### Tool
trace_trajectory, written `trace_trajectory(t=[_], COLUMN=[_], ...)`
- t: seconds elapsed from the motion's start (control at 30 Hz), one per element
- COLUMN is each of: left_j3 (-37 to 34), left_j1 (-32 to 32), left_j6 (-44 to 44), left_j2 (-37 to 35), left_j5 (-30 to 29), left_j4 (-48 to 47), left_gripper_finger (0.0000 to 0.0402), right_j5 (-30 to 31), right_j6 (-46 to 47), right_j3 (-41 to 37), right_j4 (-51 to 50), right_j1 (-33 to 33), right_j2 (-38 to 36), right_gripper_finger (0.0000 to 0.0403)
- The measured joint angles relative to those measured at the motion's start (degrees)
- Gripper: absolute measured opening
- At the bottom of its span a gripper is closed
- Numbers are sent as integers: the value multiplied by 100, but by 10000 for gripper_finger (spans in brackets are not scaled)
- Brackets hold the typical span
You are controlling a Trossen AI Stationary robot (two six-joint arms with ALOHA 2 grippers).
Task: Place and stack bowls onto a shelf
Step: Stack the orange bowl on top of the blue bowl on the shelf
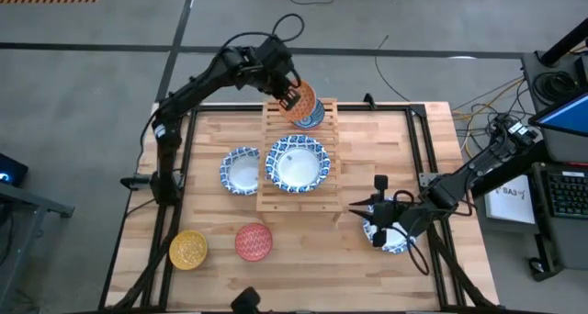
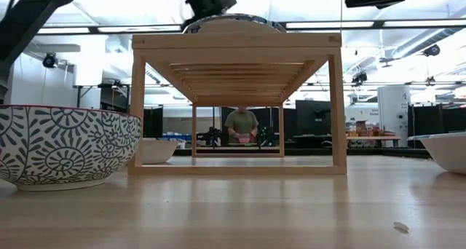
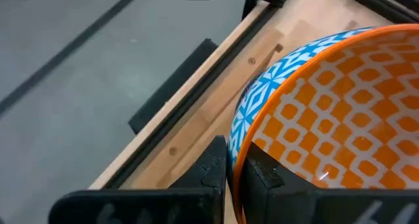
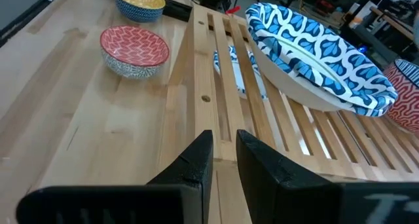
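Note:
The shelf (image 1: 299, 190) is a slatted wooden rack in the middle of the table. One wide blue-rimmed bowl (image 1: 297, 162) sits on its slats. My left gripper (image 1: 288, 97) is shut on an orange bowl (image 1: 301, 104) above the shelf's far end. A second wide bowl (image 1: 242, 170) rests on the table against the shelf's left side. A third (image 1: 390, 238) lies partly hidden under my right arm. The yellow bowl (image 1: 188, 250) and red bowl (image 1: 254, 241) stand near the front left. My right gripper (image 4: 224, 152) hovers at the shelf's near right corner, its fingers a little apart and holding nothing. My left gripper pinches the orange bowl's rim (image 3: 237, 149), one finger (image 3: 265, 175) inside the bowl and the other (image 3: 209, 168) outside on its blue-patterned wall. The fingers slant down from the table's far left. The bowl hangs tilted, with its orange inside showing from above.
A dark metal frame (image 1: 418, 149) runs along the table's edges. Bare planks lie between the red bowl and the shelf's near end. In the low view a person (image 2: 241, 125) stands far behind the table.

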Motion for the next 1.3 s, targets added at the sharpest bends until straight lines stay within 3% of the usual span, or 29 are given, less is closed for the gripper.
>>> trace_trajectory(t=[0.2,0.9,1.3], left_j3=[-301,-300,-300], left_j1=[174,165,111], left_j6=[102,179,203], left_j2=[16,7,7], left_j5=[91,89,299], left_j4=[-191,-181,326], left_gripper_finger=[2,35,49], right_j5=[5,17,19], right_j6=[1,2,4], right_j3=[2,2,2], right_j4=[7,1,-3], right_j1=[-2,-2,-2], right_j2=[0,-1,0], right_gripper_finger=[57,57,57])
